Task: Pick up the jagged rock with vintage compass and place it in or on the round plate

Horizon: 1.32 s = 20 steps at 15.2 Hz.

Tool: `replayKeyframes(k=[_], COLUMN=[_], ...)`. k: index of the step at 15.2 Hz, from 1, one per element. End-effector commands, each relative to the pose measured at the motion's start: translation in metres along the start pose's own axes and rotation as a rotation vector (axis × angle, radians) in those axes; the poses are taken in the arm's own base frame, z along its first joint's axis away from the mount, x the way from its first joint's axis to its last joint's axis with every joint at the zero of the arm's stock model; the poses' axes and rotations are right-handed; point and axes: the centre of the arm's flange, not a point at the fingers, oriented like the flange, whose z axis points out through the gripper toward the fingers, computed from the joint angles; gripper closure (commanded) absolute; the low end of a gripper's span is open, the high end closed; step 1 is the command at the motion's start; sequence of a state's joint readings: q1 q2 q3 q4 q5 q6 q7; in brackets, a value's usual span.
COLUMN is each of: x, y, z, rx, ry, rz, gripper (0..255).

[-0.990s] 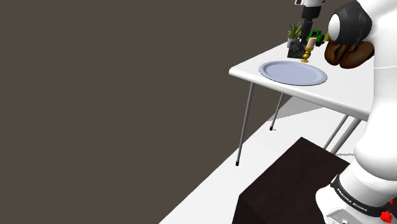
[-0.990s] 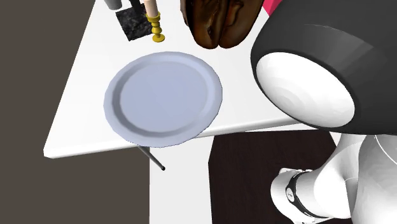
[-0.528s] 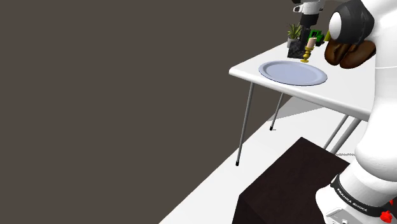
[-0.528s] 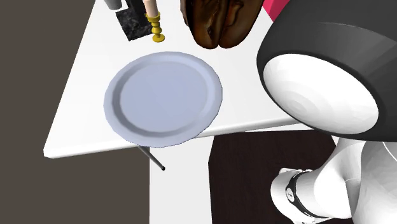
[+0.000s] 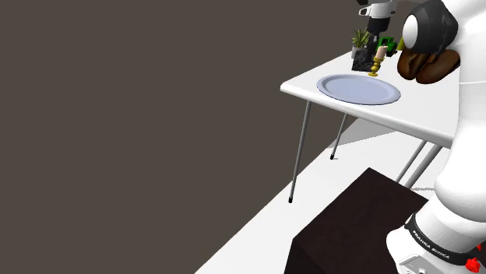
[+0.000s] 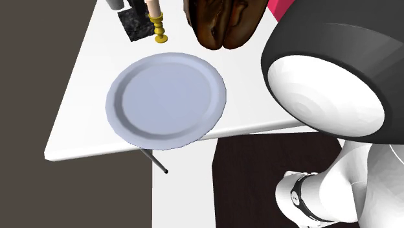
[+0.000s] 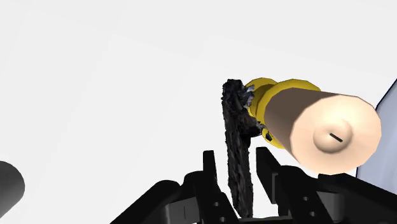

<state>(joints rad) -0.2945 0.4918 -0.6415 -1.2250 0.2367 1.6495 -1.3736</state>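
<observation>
The jagged rock (image 7: 236,146) is a thin dark slab standing on edge on the white table (image 6: 84,84), just beyond the round pale blue plate (image 6: 166,100). It shows as a dark block (image 5: 362,62) behind the plate (image 5: 358,89) and as a black slab (image 6: 134,22) at the table's far side. My black gripper (image 7: 236,162) has come down over the rock. One finger (image 7: 210,167) stands on each flat face, very close, with only a thin gap either side. The gripper (image 5: 372,48) hangs from the arm above the rock.
A cream candle in a brass holder (image 7: 318,124) stands right beside the rock, next to one finger (image 7: 266,167). A brown lumpy object (image 6: 223,22) sits near the plate. A small potted plant (image 5: 360,39) and a green item (image 5: 387,44) stand behind. The dark stand (image 5: 350,226) is below.
Between one second and half a second ago the arm shifted slightly, its elbow moving toward the second exterior view's right. Since then nothing has visibly moved; rock, candle and plate stay put.
</observation>
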Motion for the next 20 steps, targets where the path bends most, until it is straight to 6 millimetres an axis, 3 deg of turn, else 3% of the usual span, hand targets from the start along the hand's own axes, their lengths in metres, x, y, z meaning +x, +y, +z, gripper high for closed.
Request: replayKeyframes(k=[1,8,20], x=[0.000,0.000,-0.003], y=[0.000,0.000,0.002], z=[0.000,0.000,-0.063], rx=[0.000,0.000,0.000], ry=[0.000,0.000,0.000], rz=[0.000,0.000,0.000], gripper=[255,255,255])
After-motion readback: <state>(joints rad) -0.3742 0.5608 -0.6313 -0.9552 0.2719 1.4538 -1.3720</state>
